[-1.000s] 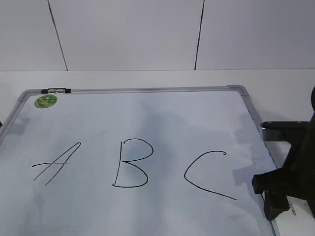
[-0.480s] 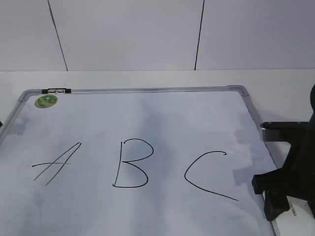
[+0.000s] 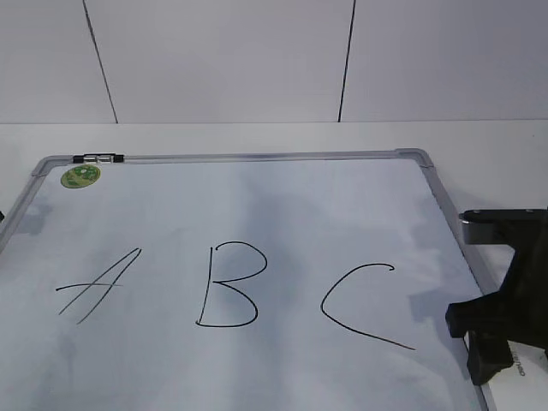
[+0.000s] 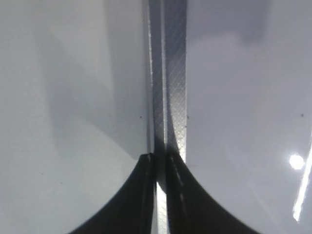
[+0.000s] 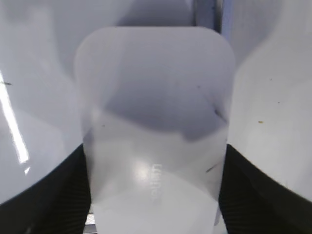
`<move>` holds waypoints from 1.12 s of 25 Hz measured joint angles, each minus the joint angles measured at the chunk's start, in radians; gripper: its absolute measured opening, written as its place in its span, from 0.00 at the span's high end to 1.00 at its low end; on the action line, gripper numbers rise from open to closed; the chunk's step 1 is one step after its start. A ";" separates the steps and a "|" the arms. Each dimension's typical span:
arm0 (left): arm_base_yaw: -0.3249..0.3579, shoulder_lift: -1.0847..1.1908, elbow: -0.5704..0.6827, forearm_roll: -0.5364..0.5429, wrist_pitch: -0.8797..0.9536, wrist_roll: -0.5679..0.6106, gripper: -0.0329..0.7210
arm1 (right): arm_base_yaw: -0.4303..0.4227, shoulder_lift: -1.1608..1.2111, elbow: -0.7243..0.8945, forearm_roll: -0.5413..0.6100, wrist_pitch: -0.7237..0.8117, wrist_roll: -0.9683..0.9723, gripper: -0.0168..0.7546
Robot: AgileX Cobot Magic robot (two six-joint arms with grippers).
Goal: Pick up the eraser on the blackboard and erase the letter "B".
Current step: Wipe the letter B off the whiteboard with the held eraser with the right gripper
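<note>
The blackboard (image 3: 257,205) is a white board with a grey frame, lying flat. The letter "B" (image 3: 227,287) is drawn at its middle, whole. The white eraser (image 5: 153,107) lies at the board's right frame. In the exterior view only a sliver of the eraser (image 3: 516,366) shows beside my right gripper (image 3: 492,342). In the right wrist view both fingers of my right gripper (image 5: 153,161) press the eraser's sides. My left gripper (image 4: 160,158) is shut and empty above the board's left frame strip (image 4: 170,73).
An "A" (image 3: 94,287) is left of the B and a "C" (image 3: 360,304) is right of it. A small black-and-silver marker (image 3: 97,158) lies on the top frame by a round green sticker (image 3: 80,176). White table surrounds the board; a tiled wall stands behind.
My right gripper has shifted slightly right at the board's right edge, and the eraser's lettering has shifted with it. The letters are unchanged.
</note>
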State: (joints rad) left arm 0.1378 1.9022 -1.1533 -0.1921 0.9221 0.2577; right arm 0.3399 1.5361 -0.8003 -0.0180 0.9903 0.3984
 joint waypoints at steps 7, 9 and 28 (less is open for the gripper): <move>0.000 0.000 0.000 0.000 0.000 0.000 0.91 | 0.000 -0.029 -0.068 -0.002 0.084 0.000 0.31; 0.000 0.000 0.000 0.000 0.000 0.000 0.91 | 0.000 -0.043 -0.124 -0.002 0.124 -0.004 0.31; 0.000 0.000 -0.002 0.000 0.006 -0.002 0.91 | 0.138 0.137 -0.641 0.029 0.235 -0.052 0.31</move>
State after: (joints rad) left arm 0.1378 1.9022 -1.1548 -0.1921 0.9277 0.2560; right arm 0.4775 1.6734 -1.4416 0.0113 1.2256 0.3466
